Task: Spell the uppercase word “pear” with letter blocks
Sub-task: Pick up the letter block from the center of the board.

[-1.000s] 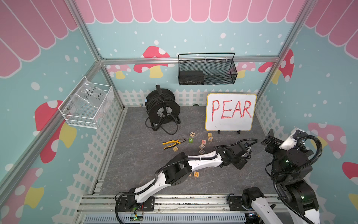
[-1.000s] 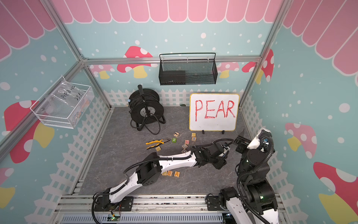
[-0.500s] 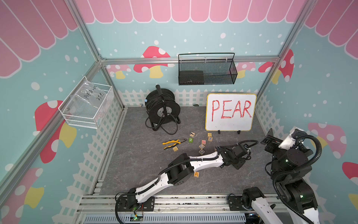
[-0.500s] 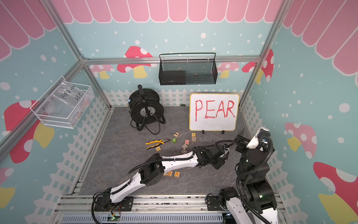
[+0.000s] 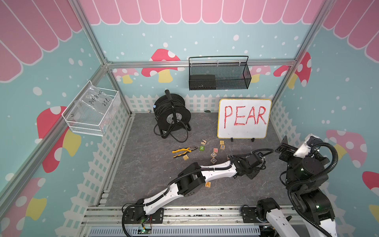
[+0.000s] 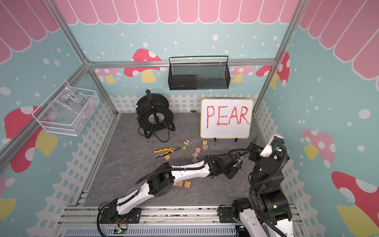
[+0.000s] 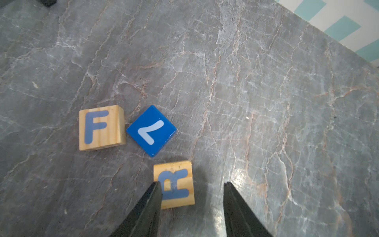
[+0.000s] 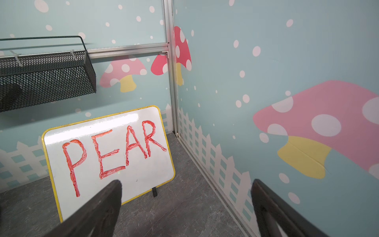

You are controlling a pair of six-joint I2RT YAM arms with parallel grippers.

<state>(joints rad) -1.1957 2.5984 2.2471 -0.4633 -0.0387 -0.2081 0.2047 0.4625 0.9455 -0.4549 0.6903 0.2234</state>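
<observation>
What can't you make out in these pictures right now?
- R block: seen only in the left wrist view. In both top views the left claw and its wrist cover it.
- Whether that claw's finger touches R: it overlaps the block's edge in the wrist view.
- Any block before the E block: the left arm's elbow covers that spot in both top views.
- Dark item in the black basket: mesh obscures it in both top views.
</observation>
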